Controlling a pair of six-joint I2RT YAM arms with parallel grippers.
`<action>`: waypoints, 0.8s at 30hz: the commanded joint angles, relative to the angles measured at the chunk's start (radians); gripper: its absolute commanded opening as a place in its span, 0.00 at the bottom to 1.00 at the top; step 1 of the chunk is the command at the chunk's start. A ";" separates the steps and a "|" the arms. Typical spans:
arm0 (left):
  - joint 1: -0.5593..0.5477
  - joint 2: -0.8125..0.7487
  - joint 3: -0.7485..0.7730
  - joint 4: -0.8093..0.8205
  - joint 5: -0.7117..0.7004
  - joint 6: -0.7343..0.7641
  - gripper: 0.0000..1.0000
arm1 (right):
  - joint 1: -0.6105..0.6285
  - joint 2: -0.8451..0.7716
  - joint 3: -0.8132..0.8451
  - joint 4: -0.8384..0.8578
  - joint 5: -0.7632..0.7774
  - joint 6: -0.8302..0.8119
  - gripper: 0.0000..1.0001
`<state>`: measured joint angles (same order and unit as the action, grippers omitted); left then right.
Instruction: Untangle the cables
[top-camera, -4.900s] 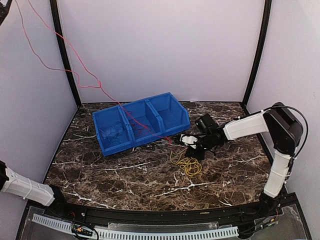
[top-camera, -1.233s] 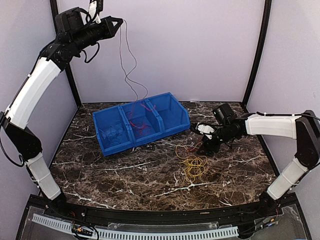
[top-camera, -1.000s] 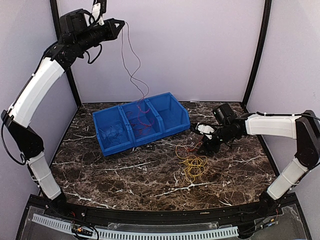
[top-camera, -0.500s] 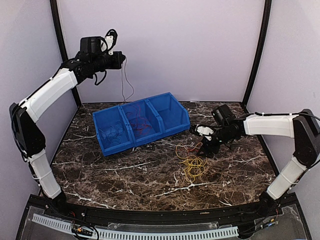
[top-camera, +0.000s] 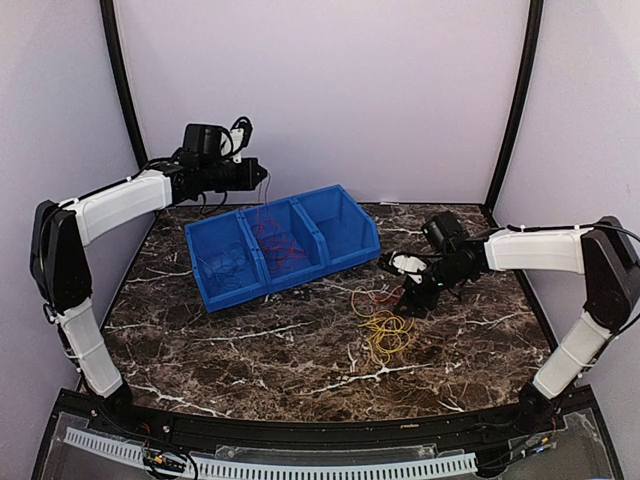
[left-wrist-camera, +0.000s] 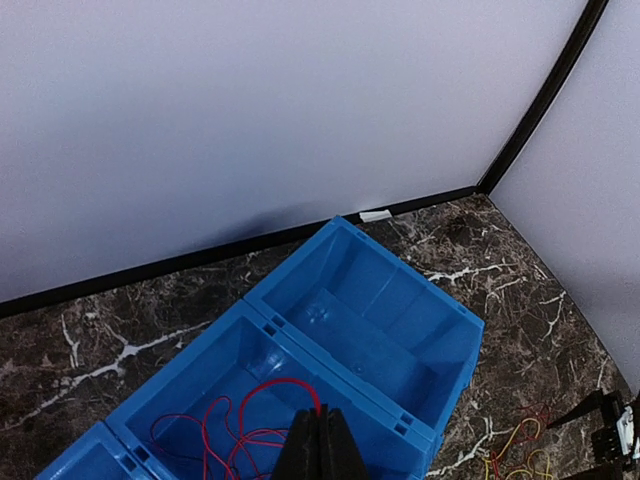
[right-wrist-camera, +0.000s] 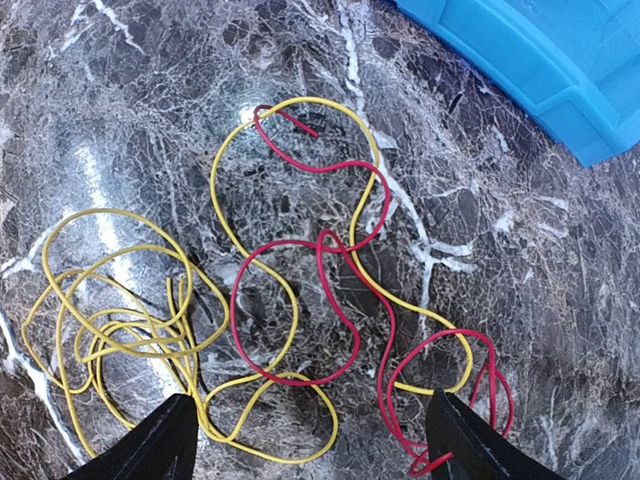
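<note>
A loose tangle of the cables, yellow (right-wrist-camera: 130, 330) and red (right-wrist-camera: 330, 300), lies on the marble right of the bins, with the yellow coil (top-camera: 386, 331) nearest the front. My right gripper (right-wrist-camera: 308, 396) hovers just above it, open, a finger on either side and nothing between them; the top view shows this gripper (top-camera: 412, 291) at the tangle's upper right. My left gripper (left-wrist-camera: 320, 425) is shut on a red cable (left-wrist-camera: 215, 425) partway along, which trails down into the middle bin (top-camera: 278, 240). Dark cables (top-camera: 226, 264) lie in the left bin.
A blue three-compartment bin (top-camera: 350, 256) stands at the back centre, angled; its right compartment (left-wrist-camera: 370, 320) holds nothing. Purple walls close off the back and sides, with black posts (top-camera: 517, 100) in the corners.
My left arm has come down from high up to just above the bins, and the red cable it holds has dropped in loops into the middle bin. The right arm has hardly moved.
</note>
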<state>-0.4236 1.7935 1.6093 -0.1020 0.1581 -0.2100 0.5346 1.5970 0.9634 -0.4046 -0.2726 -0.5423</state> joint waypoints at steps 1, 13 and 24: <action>0.002 -0.009 -0.076 0.065 0.098 -0.085 0.00 | -0.003 0.017 0.005 0.002 -0.015 -0.008 0.81; 0.002 0.086 -0.134 0.036 0.143 -0.166 0.02 | -0.002 0.018 0.006 -0.002 -0.016 -0.011 0.82; 0.003 0.127 0.003 -0.148 -0.033 -0.142 0.28 | -0.001 0.015 0.005 -0.004 -0.013 -0.013 0.82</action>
<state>-0.4236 1.9415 1.5421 -0.1677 0.1959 -0.3737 0.5346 1.6119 0.9634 -0.4156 -0.2760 -0.5453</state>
